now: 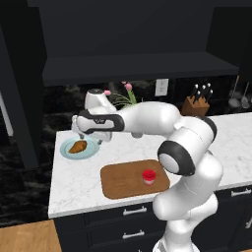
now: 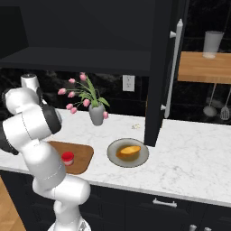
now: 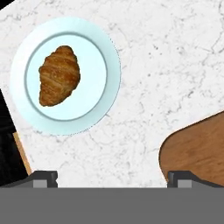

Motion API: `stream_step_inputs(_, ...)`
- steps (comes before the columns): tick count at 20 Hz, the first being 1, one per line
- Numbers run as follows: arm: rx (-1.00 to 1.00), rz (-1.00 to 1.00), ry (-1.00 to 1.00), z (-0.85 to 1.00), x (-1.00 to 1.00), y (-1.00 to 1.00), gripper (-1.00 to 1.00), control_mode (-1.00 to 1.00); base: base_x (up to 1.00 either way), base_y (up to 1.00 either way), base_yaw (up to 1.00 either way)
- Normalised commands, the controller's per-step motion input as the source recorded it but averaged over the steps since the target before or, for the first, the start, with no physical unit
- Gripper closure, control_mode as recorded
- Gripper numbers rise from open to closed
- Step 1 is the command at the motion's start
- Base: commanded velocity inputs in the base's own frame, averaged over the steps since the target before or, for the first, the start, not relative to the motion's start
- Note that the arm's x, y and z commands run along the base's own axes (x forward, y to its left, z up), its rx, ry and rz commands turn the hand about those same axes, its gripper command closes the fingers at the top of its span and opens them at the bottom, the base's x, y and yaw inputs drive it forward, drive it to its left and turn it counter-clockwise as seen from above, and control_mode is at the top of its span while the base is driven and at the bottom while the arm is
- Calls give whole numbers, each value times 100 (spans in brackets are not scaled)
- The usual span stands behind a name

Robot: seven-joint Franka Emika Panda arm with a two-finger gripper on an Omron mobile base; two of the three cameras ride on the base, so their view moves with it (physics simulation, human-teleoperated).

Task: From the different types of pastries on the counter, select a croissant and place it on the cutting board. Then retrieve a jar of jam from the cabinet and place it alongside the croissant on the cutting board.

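white marble tabletop (image 1: 78, 182) carries everything: the croissant (image 3: 59, 75) is kept on a light blue plate (image 3: 109, 65), not yet moved, while the red jar (image 1: 148, 176) is already set on the cutting board (image 1: 120, 179). the arm is stretched level, hand hung above the plate, fingers (image 3: 43, 178) spread apart, empty.

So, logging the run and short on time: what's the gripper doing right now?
Gripper: open, holding nothing, above the counter beside the croissant.

Brown croissant (image 3: 59, 75), light-blue plate (image 3: 105, 94), white-marbled counter (image 3: 166, 65)
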Motion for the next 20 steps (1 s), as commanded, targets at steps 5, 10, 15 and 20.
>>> stream_step_inputs(5,0,0,-1,-21,77,7,-100,-100,0,0,0)
stream_step_inputs(10,4,0,0,-11,3,21,-100,-100,0,0,0)
stream_step_inputs(15,-4,-1,1,-66,7,14,-100,-100,0,0,0)
stream_step_inputs(20,0,-4,-2,0,47,0,-100,-100,0,0,0)
